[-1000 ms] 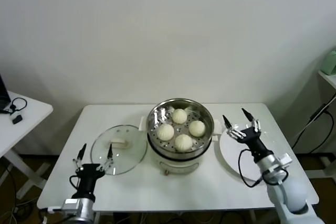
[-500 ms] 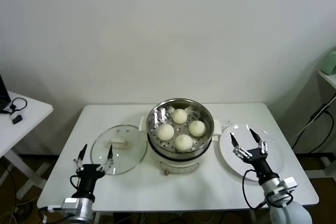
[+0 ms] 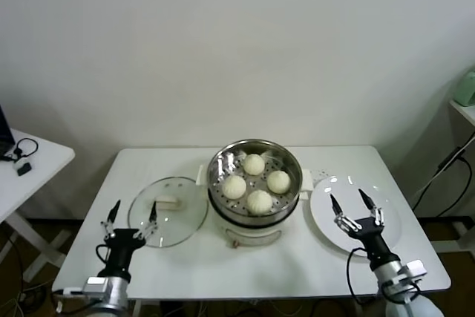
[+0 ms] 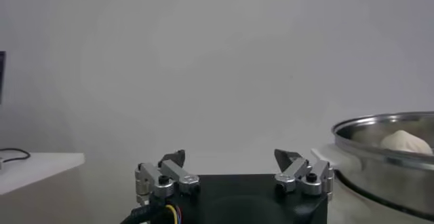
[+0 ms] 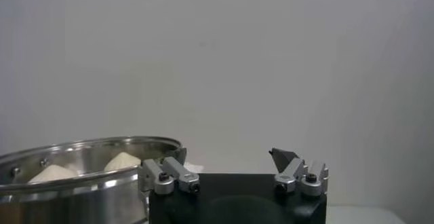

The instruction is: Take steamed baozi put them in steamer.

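Several cream-white baozi [image 3: 257,177] lie inside the shiny steel steamer [image 3: 223,162], which stands on its white cooker base at the table's middle. The steamer's rim also shows in the left wrist view [image 4: 386,127] and the right wrist view [image 5: 81,152], with baozi tops [image 5: 122,160] above it. My right gripper [image 3: 356,208] is open and empty, low at the near right over the white plate [image 3: 323,211]. My left gripper [image 3: 130,214] is open and empty at the near left, just before the glass lid [image 3: 178,220].
The clear glass lid lies flat left of the steamer. The flat white plate lies right of it. A side table [image 3: 33,168] with black cables stands at the far left. A pale wall is behind.
My right gripper has drawn back and down from beside the steamer to the near edge of the plate. My left gripper has barely shifted.
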Motion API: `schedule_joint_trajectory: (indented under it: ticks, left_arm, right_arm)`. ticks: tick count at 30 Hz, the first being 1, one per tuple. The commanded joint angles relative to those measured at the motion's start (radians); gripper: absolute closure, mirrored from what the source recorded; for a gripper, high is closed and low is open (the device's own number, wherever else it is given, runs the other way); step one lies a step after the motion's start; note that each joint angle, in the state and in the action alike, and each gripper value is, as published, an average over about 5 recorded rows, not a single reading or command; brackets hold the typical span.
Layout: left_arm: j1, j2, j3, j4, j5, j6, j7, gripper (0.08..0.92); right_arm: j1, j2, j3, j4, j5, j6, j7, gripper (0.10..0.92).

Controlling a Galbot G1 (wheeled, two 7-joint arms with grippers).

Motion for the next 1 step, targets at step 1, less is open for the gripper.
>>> schedule_joint_trajectory:
  ticks: [1]
  left_arm:
    - [0.006, 0.000, -0.014, -0.003, -0.005, -0.003, 0.007, 0.177]
  right_arm:
    - [-0.014, 0.013, 0.005, 0.000, -0.004, 0.006, -0.005, 0.203]
